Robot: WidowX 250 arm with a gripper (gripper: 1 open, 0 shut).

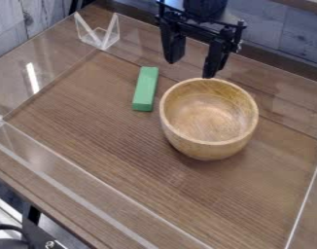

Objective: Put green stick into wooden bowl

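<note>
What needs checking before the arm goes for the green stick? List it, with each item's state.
1. Gripper open and empty: ok.
2. Green stick lying flat on the table, nothing on top of it: ok.
3. Gripper lined up over the stick: not ok; it hangs further back and to the right in the picture.
4. Wooden bowl upright and empty: ok.
5. Gap between stick and bowl for a finger: cannot tell; they lie close together.
</note>
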